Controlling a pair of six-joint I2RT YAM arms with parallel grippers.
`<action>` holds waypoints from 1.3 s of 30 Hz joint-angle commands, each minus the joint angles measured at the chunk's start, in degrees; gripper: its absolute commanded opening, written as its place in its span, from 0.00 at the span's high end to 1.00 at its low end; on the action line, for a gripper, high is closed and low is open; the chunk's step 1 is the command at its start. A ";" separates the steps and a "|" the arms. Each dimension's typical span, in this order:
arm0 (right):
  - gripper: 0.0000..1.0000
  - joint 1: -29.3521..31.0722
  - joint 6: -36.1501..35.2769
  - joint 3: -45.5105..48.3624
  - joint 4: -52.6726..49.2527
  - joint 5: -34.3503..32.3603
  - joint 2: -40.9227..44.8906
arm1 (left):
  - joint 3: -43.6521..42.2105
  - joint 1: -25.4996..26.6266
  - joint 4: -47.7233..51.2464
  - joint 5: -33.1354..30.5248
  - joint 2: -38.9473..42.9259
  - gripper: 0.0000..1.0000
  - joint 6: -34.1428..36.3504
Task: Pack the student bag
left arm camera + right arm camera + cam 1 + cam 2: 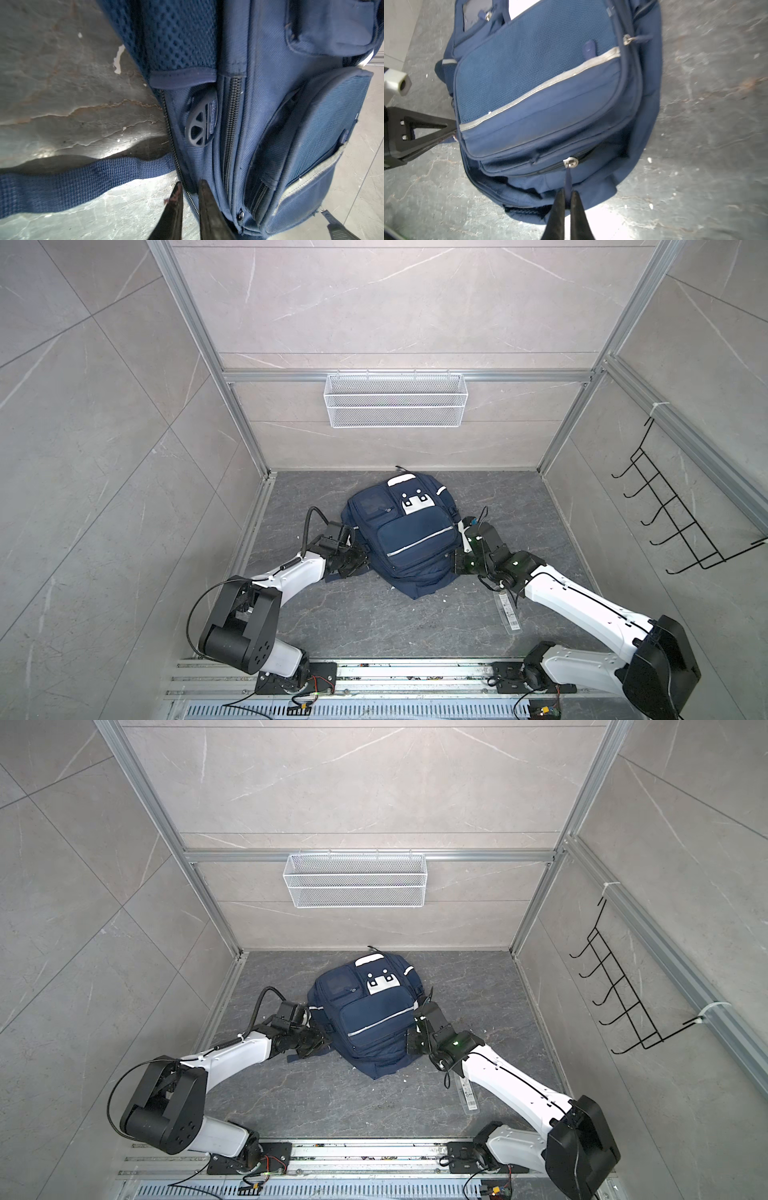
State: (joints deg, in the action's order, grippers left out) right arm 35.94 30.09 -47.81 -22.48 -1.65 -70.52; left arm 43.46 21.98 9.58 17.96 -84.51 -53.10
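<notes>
Navy fabric student bag point(403, 531), white patches point(417, 502), silver stripe point(419, 541), zipped front pockets point(370, 508).

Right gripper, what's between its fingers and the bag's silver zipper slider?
A thin navy pull strap, running from the zipper slider into the right gripper; the right wrist view shows it.

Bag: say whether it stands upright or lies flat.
Lying flat: the bag rests on the floor, front pockets facing up.
</notes>
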 commanded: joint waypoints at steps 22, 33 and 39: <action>1.00 24.20 4.96 -15.53 9.28 1.31 -18.49 | 25.97 -7.84 3.78 3.34 -18.47 0.64 6.44; 1.00 24.96 3.49 -18.89 9.30 -1.16 -23.11 | 19.82 -7.70 8.99 3.46 -5.93 0.52 8.59; 1.00 24.54 2.80 -18.56 9.24 -1.35 -23.39 | 7.14 -5.27 10.92 3.80 9.80 0.48 5.01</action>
State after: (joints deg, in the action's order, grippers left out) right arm 60.58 34.26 -64.95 -13.82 -2.79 -93.43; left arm 53.36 15.51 19.18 20.10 -80.12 -46.61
